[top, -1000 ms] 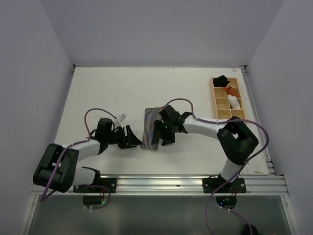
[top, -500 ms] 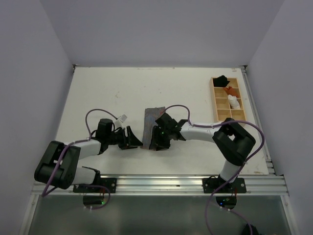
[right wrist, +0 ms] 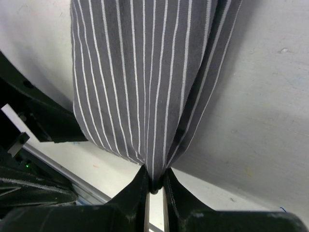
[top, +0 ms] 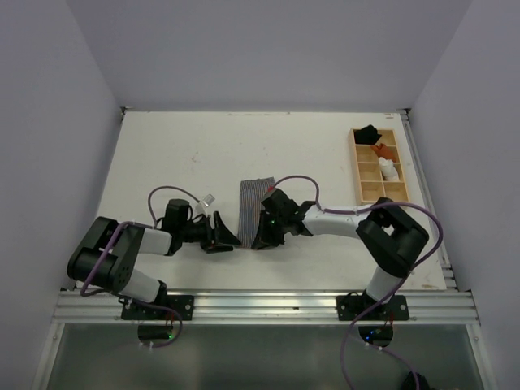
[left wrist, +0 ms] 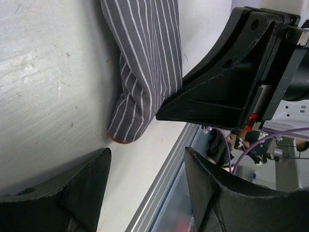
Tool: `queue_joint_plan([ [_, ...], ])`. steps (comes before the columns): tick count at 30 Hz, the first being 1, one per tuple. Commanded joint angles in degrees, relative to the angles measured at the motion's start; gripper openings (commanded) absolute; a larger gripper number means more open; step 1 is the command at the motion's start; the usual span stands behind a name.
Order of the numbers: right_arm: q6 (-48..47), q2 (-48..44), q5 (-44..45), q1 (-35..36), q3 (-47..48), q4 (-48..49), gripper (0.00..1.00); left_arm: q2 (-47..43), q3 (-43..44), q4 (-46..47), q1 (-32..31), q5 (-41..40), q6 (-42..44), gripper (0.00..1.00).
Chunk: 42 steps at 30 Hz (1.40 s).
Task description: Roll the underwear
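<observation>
straight ahead of the right gripper (right wrist: pixel 154 186), which pinches its near hem, the underwear (right wrist: pixel 145 72) stretches lengthwise away across the surface (right wrist: pixel 270 96), with the left gripper (left wrist: pixel 145 174) spread wide just beside that same end.

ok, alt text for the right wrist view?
The right gripper has its jaws pinched shut on the near edge of the grey-and-white striped underwear, which fans out away from the camera over the white table.
</observation>
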Motion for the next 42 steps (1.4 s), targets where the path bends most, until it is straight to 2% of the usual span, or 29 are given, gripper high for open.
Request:
queue_joint_plan([
  [1,-2.22,-3.35,-1.26,-0.43,-0.87,-0.90,0.00,3.48,1.04,2.55,0.31,-0.64,-0.48,0.68],
  [11,-4.41,-5.29,-7.85,-2.89,0.09,-1.61,0.00,7.70,2.44,7.03,0.31,-1.43,-1.71,0.70],
  [21,-5.03,-6.43,-13.39,-5.35,0.53,-1.16,0.00,11.58,-0.10,20.73,0.22,0.15,-9.00,0.70],
  [28,-5.38,-5.20,-15.23,-5.35,0.36,-0.55,0.00,14.21,0.86,24.61,-0.66,0.86,-11.73,0.68],
  [37,-4.42,-4.58,-15.85,-5.35,0.18,0.85,0.00,16.23,0.34,27.51,-2.24,1.65,-12.52,0.57],
  [42,-3.27,-4.49,-16.03,-5.35,-0.61,2.70,0.00,17.64,-0.81,32.78,-2.24,2.35,-16.30,0.53],
])
